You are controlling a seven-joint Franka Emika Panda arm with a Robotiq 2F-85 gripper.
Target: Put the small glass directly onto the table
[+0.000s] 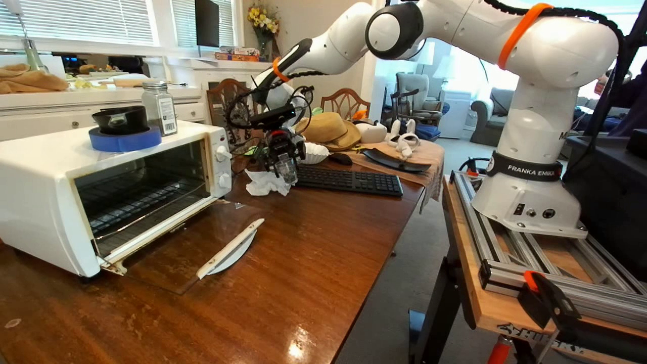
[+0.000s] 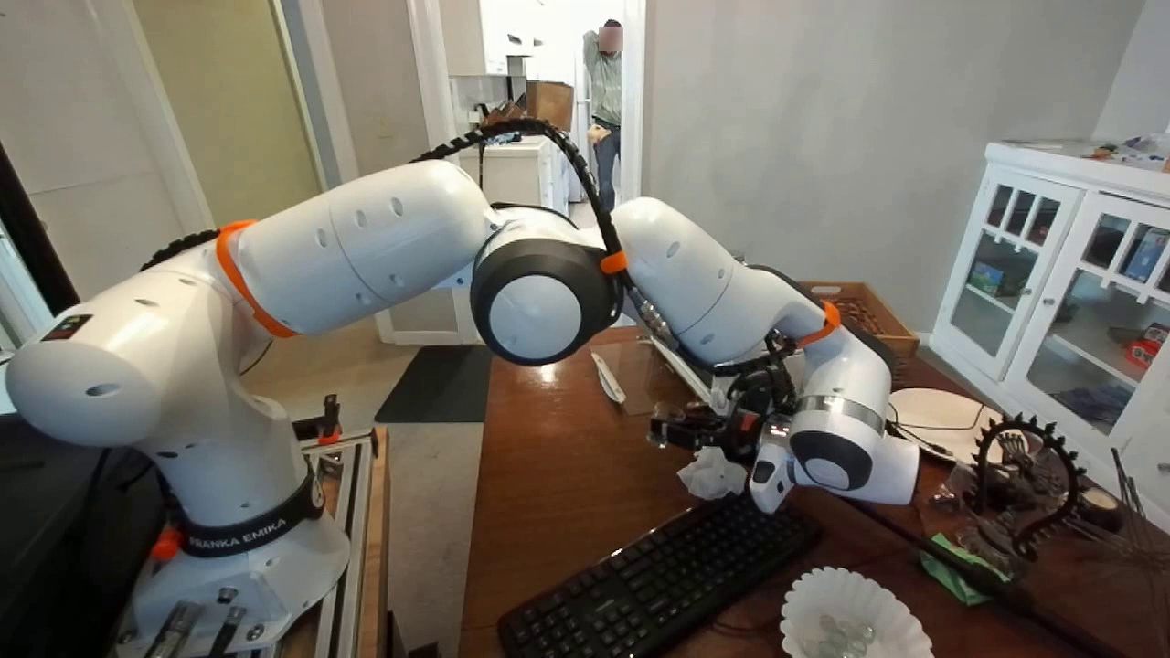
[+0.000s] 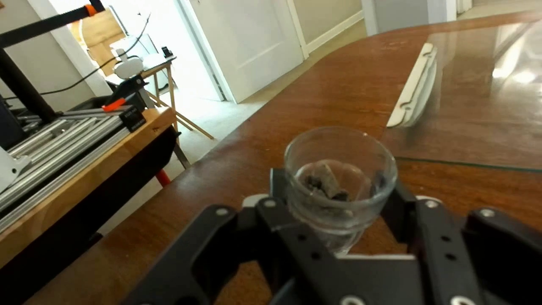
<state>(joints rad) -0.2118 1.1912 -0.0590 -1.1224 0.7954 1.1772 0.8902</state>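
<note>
Clear small glass [image 3: 341, 178] grasped in gripper [image 3: 338, 192] at reddish-brown table [image 1: 303, 253]

The gripper is clenched on the small glass from both sides, rim facing the wrist cam; grey + dark bits show in or thru it, can't tell which. In an exterior view it's at the far part of the table, just R of crumpled white paper [image 1: 264, 184] and just L of the black keyboard [image 1: 354, 182]; can't tell if its base touches the wood or how much it tilts

On the L, white toaster oven [image 1: 40, 177] w/ door down, clear pane [image 1: 177, 247] low over the wood, off-white handle [image 1: 232, 248] along its outer edge. Up top: blue tape roll [image 1: 126, 142] w/ black cup-like thing [image 1: 119, 120] on it, labelled jar [image 1: 153, 108] just behind

Farther off, straw hat [image 1: 323, 128]. On the R, white arm base [image 1: 505, 202] on a separate bench [image 1: 470, 283]. In an exterior view, fluted white bowl [image 2: 813, 594] sits near, w/ clear pieces [image 2: 845, 635] in it; person [image 2: 606, 91] in far doorway, face blurred
</note>
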